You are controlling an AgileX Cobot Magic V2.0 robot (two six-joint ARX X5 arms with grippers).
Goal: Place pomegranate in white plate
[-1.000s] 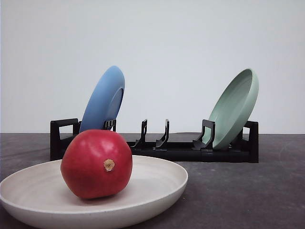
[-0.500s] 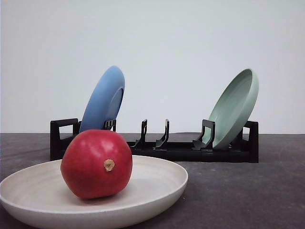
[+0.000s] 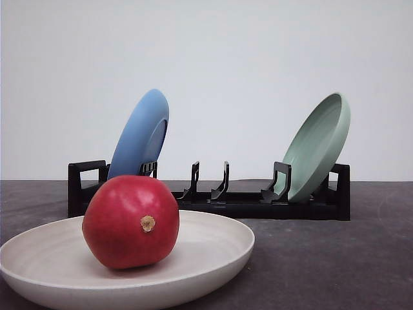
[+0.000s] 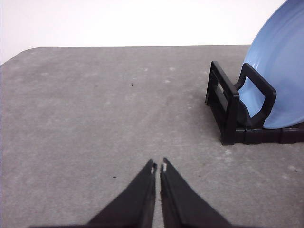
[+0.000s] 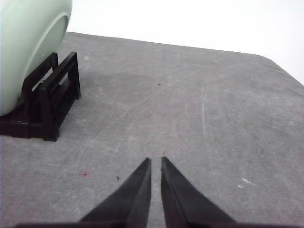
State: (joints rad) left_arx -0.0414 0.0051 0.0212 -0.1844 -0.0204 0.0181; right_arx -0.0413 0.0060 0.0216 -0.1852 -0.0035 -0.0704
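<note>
A deep-red pomegranate (image 3: 131, 221) with a tan stem nub facing the camera rests inside the white plate (image 3: 213, 248), which lies flat at the front left of the dark table. My left gripper (image 4: 158, 167) hovers shut over bare grey table, with nothing between its fingers, beside the rack's end that carries the blue plate. Over bare table near the rack's other end, my right gripper (image 5: 155, 161) is likewise shut and holds nothing.
A black dish rack (image 3: 213, 197) stands behind the white plate. A blue plate (image 3: 141, 135) leans in its left slot and a pale green plate (image 3: 317, 145) in its right slot. The same rack (image 4: 228, 104) and blue plate (image 4: 280, 61) appear in the left wrist view, the green plate (image 5: 23, 42) in the right.
</note>
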